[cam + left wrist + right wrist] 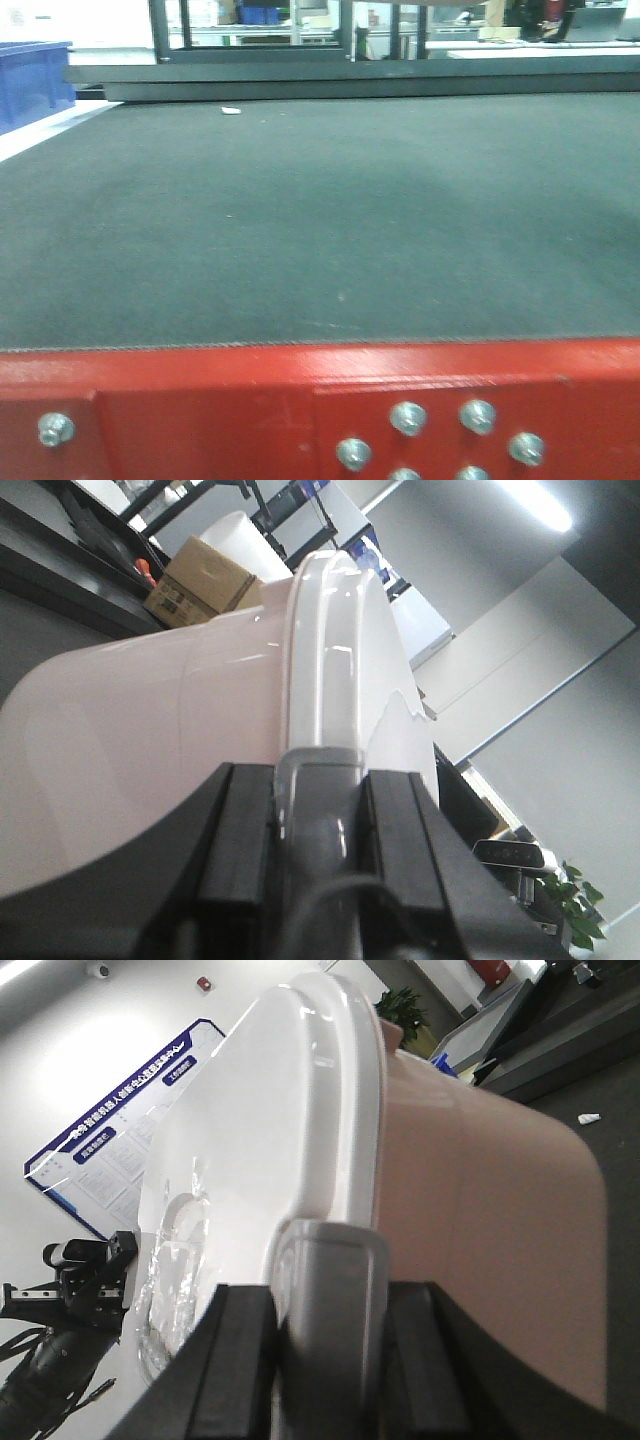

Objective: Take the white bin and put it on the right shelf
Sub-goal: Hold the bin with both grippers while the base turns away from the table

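1. The white bin (130, 740) is gripped at both ends. Neither it nor the right shelf shows in the front view.
2. To carry it well, both arms should probably move together and stay level so neither clip slips.
3. The left gripper (318, 818) is closed narrowly on a grey clip (318, 780) at the lid rim. The right gripper (328, 1332) pinches its own clip the same way.
4. The front view shows mostly the red-framed table (200, 400).

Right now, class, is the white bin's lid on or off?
On: the lid covers the white bin, its rim seated along the edge.
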Action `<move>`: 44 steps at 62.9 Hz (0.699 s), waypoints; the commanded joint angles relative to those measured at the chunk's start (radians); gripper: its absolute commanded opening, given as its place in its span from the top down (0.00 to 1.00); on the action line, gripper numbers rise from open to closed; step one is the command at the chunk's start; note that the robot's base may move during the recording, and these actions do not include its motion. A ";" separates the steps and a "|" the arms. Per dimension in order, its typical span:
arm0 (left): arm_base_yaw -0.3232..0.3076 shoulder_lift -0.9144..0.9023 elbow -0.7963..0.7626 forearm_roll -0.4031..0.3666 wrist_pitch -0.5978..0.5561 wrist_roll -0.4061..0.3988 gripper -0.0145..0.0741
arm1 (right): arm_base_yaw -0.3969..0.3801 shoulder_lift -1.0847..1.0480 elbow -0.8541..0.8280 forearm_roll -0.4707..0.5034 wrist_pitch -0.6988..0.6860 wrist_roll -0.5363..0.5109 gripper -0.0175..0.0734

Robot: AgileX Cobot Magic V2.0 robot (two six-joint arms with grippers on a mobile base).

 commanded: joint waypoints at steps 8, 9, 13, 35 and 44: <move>-0.053 -0.049 -0.036 -0.009 0.263 0.010 0.98 | 0.030 -0.045 -0.039 0.057 0.236 -0.028 0.60; -0.053 -0.049 -0.036 -0.009 0.263 0.010 0.98 | 0.030 -0.045 -0.039 0.057 0.236 -0.028 0.60; -0.053 -0.049 -0.036 -0.009 0.263 0.010 0.98 | 0.030 -0.045 -0.039 0.057 0.236 -0.028 0.60; -0.053 -0.049 -0.036 -0.009 0.263 0.010 0.98 | 0.030 -0.045 -0.039 0.057 0.236 -0.028 0.60; -0.053 -0.049 -0.036 -0.009 0.263 0.010 0.98 | 0.030 -0.045 -0.039 0.057 0.236 -0.028 0.60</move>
